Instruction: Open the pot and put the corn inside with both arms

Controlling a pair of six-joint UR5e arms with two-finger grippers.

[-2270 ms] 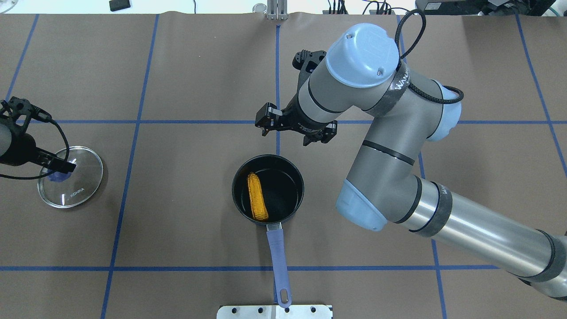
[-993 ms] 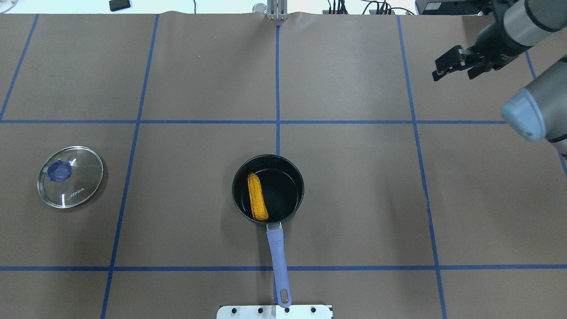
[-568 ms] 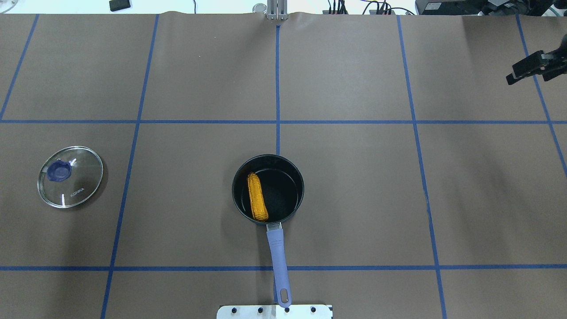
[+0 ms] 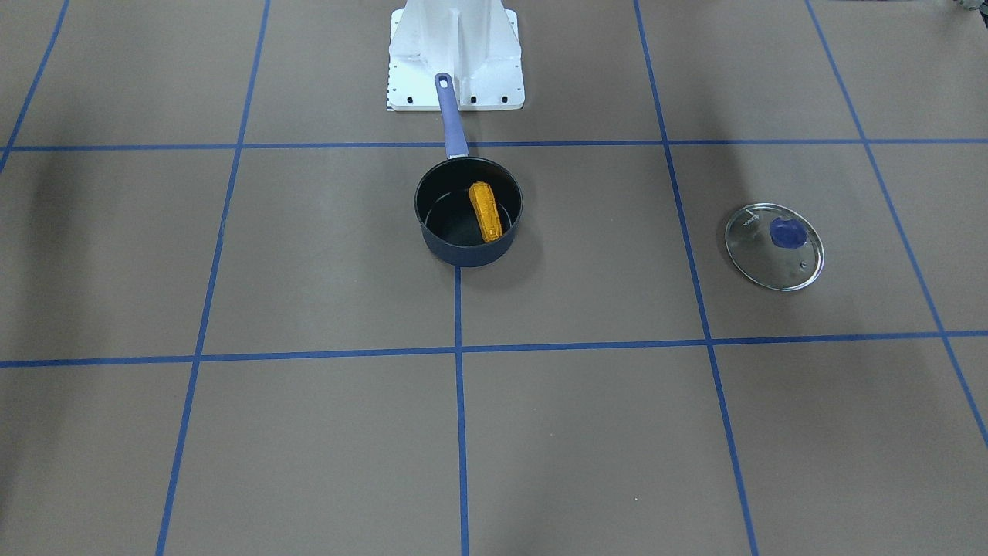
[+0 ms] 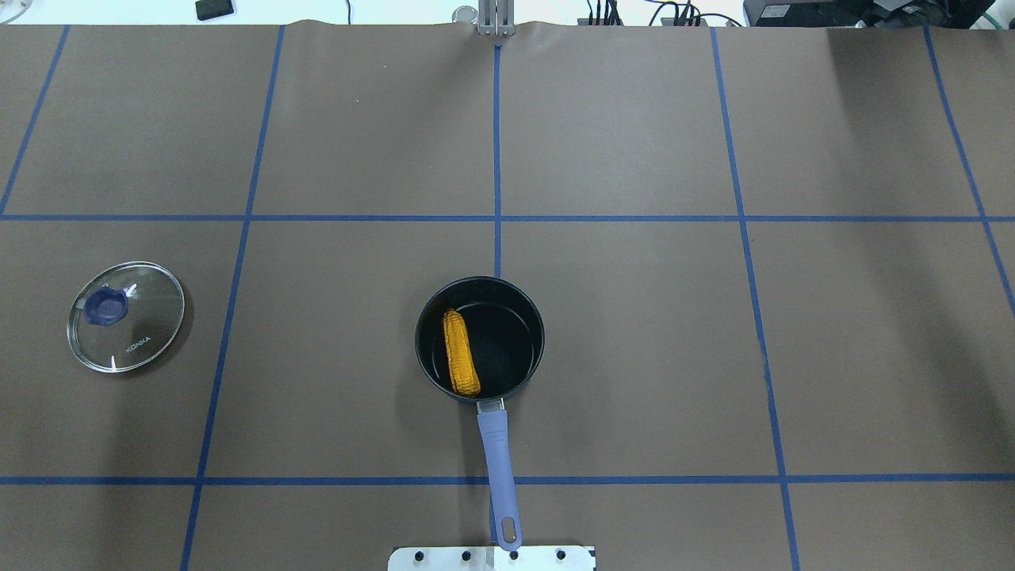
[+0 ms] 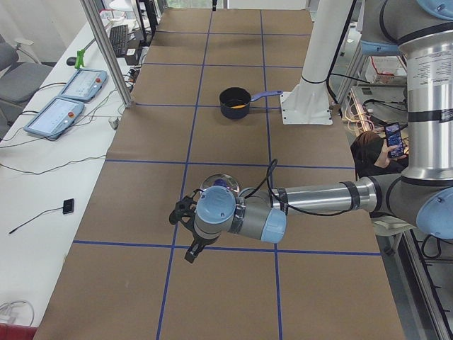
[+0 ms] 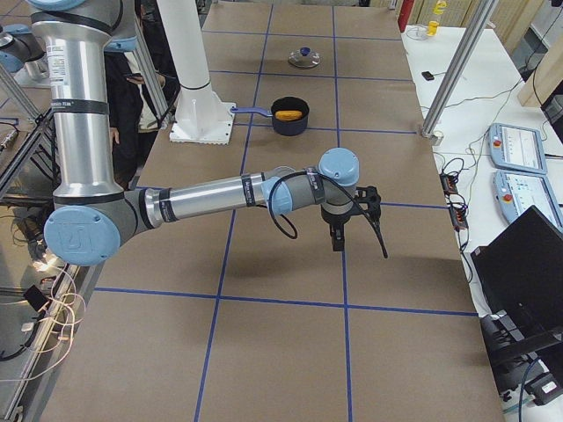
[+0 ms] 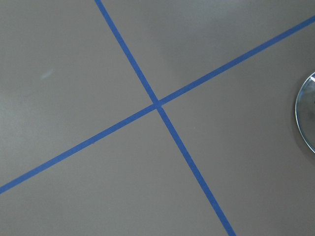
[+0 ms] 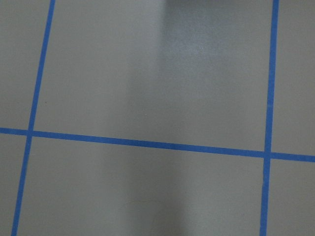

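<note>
i see the corn (image 5: 461, 363) lying inside the open saucepan (image 5: 542, 342), with the glass lid (image 5: 147, 333) well apart on the surface (image 5: 650, 373). the left gripper (image 6: 190, 255) and right gripper (image 7: 337, 243) hang out wide; both are open.

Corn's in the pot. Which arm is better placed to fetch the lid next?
Left. The lid lies to the robot's left of the pot, and the left gripper hangs close by it. The right gripper hangs on the pot's far side from the lid.
</note>
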